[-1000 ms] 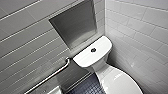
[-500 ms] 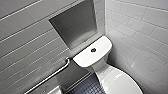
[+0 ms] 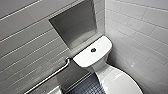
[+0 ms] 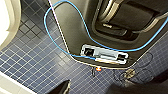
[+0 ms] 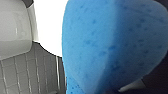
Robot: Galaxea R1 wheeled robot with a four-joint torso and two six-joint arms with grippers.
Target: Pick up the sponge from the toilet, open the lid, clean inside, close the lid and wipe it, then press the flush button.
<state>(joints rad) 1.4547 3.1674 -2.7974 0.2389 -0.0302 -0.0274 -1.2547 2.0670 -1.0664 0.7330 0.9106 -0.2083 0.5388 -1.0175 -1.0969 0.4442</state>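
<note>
"Right wrist view: where is the sponge?"
"Close against that wrist. The sponge (image 5: 110, 45) has its edges cut off, with bright white and grey tiles behind it."
"Is the right gripper clamped on it?"
"Yes, but the left gripper is not. The left wrist points down at the blue tile floor (image 4: 32, 62). From the head, the toilet (image 3: 93, 57) shows its lid (image 3: 120, 81) down."

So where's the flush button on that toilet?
In the head view, the dark round flush button sits in the middle of the flat white tank top, right of centre, just below the grey wall niche.
</note>
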